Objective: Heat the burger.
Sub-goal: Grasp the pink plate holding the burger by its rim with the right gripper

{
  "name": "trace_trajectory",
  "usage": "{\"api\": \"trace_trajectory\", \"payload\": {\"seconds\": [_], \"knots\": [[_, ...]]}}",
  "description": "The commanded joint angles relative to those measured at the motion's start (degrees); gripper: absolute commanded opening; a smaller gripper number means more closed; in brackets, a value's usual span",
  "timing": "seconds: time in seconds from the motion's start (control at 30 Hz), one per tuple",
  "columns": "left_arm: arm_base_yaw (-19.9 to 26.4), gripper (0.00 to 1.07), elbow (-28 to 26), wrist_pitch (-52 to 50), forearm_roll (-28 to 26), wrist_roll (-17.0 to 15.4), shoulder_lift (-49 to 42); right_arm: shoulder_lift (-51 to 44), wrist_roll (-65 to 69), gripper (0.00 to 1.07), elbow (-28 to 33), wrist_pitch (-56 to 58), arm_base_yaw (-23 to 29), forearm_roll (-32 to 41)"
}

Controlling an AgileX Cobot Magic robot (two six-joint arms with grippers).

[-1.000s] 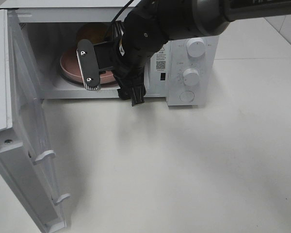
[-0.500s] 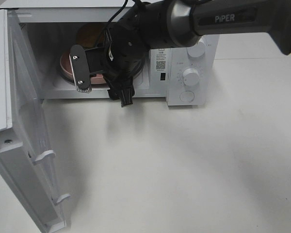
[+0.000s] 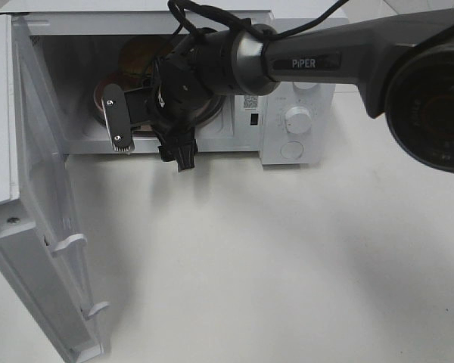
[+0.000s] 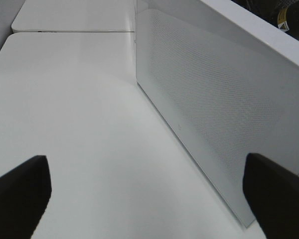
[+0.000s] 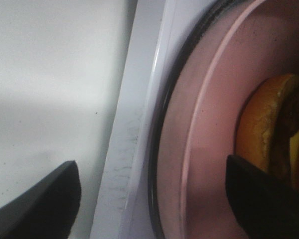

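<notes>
Burger (image 5: 261,127) on pink plate (image 5: 199,149) inside microwave (image 3: 303,83), right arm (image 3: 234,64) reaching in, jaws spread.

I count one microwave (image 3: 174,83) with its single door (image 3: 38,227) swung open, one burger (image 5: 269,124), one pink plate (image 5: 204,149). Three dials (image 3: 297,119) too (top one's half hidden).

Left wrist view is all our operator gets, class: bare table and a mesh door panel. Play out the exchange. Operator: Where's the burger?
Observer: The burger sits on a pink plate inside the microwave.
Operator: Is the right hand holding it?
Observer: No, the right hand is open at the plate's rim, gripping nothing.
Operator: Where are the controls?
Observer: The knobs are on the panel right of the cavity.
</notes>
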Motion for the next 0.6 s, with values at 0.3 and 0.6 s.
{"api": "trace_trajectory", "payload": {"seconds": [0.3,0.6], "knots": [[0.3,1.00,0.2,-0.4,1.8,0.0,-1.0,1.7,0.6,0.56,-1.1,-0.4,-1.2,3.5],[0.3,1.00,0.2,-0.4,2.1,0.0,-1.0,1.7,0.6,0.06,-1.1,0.0,-1.1,5.4]]}}
